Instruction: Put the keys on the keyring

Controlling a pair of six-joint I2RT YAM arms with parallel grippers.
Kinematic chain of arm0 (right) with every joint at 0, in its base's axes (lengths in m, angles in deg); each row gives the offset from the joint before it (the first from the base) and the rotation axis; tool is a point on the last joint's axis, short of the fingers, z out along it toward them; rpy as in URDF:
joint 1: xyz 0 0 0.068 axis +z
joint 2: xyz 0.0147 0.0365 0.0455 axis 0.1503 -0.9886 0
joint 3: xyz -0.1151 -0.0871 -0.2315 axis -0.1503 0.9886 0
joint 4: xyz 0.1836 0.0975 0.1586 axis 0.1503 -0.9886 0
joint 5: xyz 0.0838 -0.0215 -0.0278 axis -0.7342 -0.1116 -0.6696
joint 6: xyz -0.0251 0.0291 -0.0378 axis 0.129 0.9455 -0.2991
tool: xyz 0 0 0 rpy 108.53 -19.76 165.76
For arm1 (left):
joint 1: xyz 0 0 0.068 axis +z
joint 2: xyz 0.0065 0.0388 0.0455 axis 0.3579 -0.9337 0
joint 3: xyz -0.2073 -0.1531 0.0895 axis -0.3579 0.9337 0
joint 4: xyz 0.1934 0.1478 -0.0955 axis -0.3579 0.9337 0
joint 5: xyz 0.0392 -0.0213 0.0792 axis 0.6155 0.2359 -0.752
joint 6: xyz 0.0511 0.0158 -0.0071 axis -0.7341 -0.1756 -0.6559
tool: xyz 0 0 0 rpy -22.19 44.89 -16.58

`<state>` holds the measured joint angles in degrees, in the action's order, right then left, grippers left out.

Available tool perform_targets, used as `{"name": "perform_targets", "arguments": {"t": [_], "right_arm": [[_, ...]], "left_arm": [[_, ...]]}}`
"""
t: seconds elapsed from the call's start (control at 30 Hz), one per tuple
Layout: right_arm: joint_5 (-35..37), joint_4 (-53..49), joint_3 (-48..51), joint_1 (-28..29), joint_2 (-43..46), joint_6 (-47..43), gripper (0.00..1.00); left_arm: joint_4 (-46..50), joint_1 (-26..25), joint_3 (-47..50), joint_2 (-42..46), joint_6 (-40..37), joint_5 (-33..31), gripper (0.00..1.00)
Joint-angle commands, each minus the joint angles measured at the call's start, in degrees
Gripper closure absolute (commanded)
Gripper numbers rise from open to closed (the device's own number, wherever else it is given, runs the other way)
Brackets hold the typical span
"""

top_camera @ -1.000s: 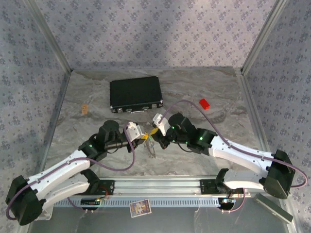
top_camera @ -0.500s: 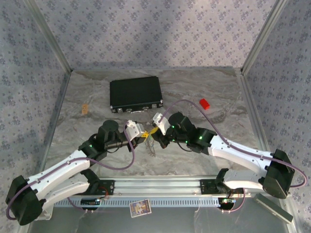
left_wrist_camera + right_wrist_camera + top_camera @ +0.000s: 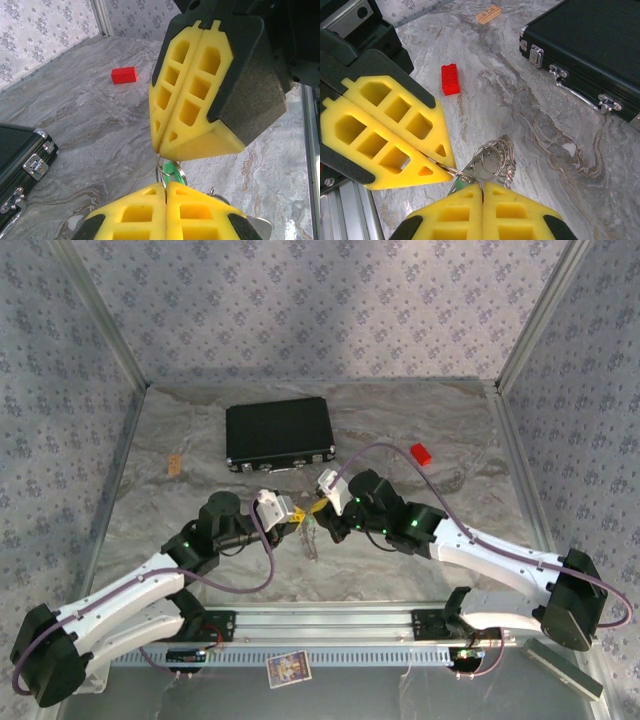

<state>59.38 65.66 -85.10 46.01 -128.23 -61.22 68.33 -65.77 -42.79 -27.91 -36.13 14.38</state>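
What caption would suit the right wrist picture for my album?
The left gripper and right gripper both pinch the keyring over the table, red block and black case beyond.

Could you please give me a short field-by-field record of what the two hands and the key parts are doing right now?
left hand: shut, pinching the keyring
right hand: shut, also pinching the keyring, tip to tip with the left hand
keyring: stacked metal rings between the hands
green key: head peeking beside the rings
black case: closed, lying on the table
red block: on the table, apart from both hands
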Motion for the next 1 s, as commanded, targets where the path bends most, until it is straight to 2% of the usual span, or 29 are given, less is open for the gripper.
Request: {"name": "perform_targets", "arguments": {"t": [0.0, 0.27, 0.33, 0.37, 0.57, 0.63, 0.8, 0.97], "right_arm": [[1.21, -0.14, -1.51, -1.75, -0.37, 1.88, 1.0], [-5.2, -0.13, -1.7, -2.82, -1.15, 2.31, 1.0], [-5.78, -0.72, -1.76, -3.61, -1.11, 2.41, 0.83], [-6.12, -1.24, -1.61, -4.05, -0.88, 2.41, 0.78], [-6.3, -3.15, -0.5, -6.95, 3.52, 1.0, 0.64], [-6.72, -3.6, 0.08, -7.9, 5.11, -0.3, 0.62], [-9.81, -1.63, 2.92, -8.14, 8.71, -6.56, 0.6], [-7.75, 0.46, 7.12, -3.44, 11.89, -21.09, 0.59]], "left_arm": [[-3.44, -0.81, 0.59, 1.52, -0.22, 1.93, 1.0], [-5.48, -0.99, 1.29, 1.75, -0.56, 1.79, 1.0], [-6.16, -1.19, 1.54, 2.0, -0.72, 1.6, 1.0], [-6.38, -1.31, 1.73, 2.16, -0.84, 1.47, 1.0], [-7.74, -1.41, 2.59, 2.94, -1.28, 1.28, 1.0], [-8.43, -1.37, 2.93, 3.07, -1.22, 1.54, 1.0], [-9.37, -1.38, 3.34, 2.84, -1.15, 1.81, 1.0], [-9.75, -1.36, 3.08, 2.81, -0.68, 1.45, 1.0]]}}
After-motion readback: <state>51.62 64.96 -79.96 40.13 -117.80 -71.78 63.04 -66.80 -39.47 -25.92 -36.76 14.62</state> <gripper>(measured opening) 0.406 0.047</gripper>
